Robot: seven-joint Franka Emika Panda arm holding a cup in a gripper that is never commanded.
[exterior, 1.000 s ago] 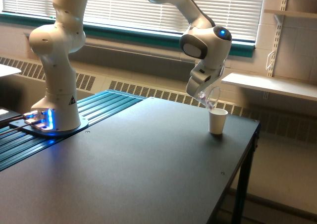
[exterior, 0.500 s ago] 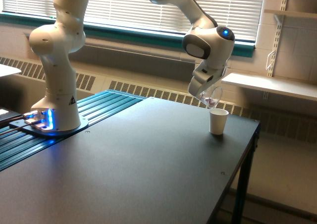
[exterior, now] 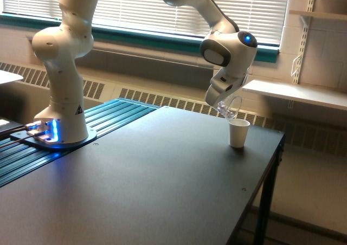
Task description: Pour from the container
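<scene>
A see-through container [exterior: 230, 108] hangs tilted in my gripper [exterior: 223, 101], which is shut on it. It is just above and slightly to the exterior view's left of a white paper cup [exterior: 238, 133] standing upright on the dark table [exterior: 135, 191]. The container's mouth points down toward the paper cup's rim. I cannot make out its contents from here. The gripper's fingers are mostly hidden behind the wrist housing.
The arm's base [exterior: 60, 126] stands on a ribbed blue-lit mount at the exterior view's left. The table's edge [exterior: 271, 163] runs close to the paper cup on the exterior view's right. A wall shelf [exterior: 295, 93] and window blinds lie behind.
The wrist moved slightly to the exterior view's right over the second. The container stays tilted above the paper cup, which has not moved.
</scene>
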